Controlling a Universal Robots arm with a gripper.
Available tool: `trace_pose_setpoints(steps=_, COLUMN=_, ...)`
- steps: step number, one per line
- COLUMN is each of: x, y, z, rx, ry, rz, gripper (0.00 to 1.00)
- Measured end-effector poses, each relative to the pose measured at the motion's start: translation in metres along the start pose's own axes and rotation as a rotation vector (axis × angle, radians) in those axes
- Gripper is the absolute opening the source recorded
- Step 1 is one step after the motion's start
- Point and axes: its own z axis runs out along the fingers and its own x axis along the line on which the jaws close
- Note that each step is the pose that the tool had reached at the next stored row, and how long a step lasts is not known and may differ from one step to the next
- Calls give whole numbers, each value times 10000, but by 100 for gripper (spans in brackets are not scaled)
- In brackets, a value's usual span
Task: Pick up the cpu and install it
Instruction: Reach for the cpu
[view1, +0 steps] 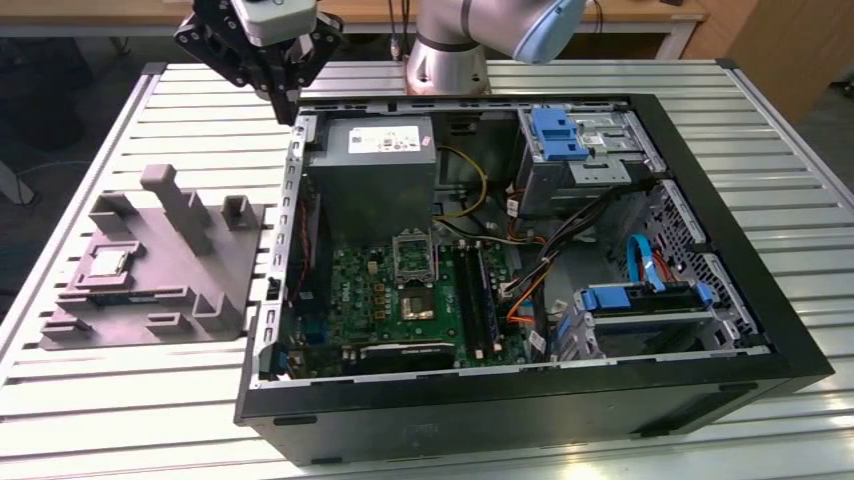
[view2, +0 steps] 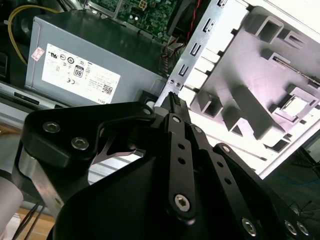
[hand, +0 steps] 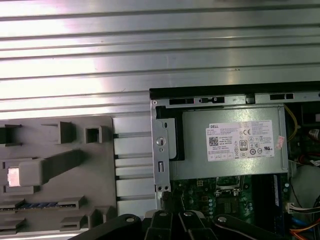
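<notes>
Slatted aluminium table carrying all parts. Open black computer case lying on its side, interior facing up. Grey moulded tray with upright posts, set just beside the case on the exterior view's left. Grey power supply with 1 white label, in the case's far corner nearest the tray. Green motherboard below it, with the socket near the board's upper middle, its frame raised. My pincer hangs above the case's far wall beside the power supply, apart from both tray and board; in the second wrist view its 2 fingers run together to 1 narrow tip with nothing gripped. The cpu lies flat in a square recess of the tray, at the end away from the case, well apart from my pincer; it shows as a pale square in both wrist views.
</notes>
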Motion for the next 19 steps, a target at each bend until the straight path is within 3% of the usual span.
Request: trace_pose_setpoints(steps=19, x=56, y=-4, z=-1, rx=0, ry=0, rz=0, gripper=11)
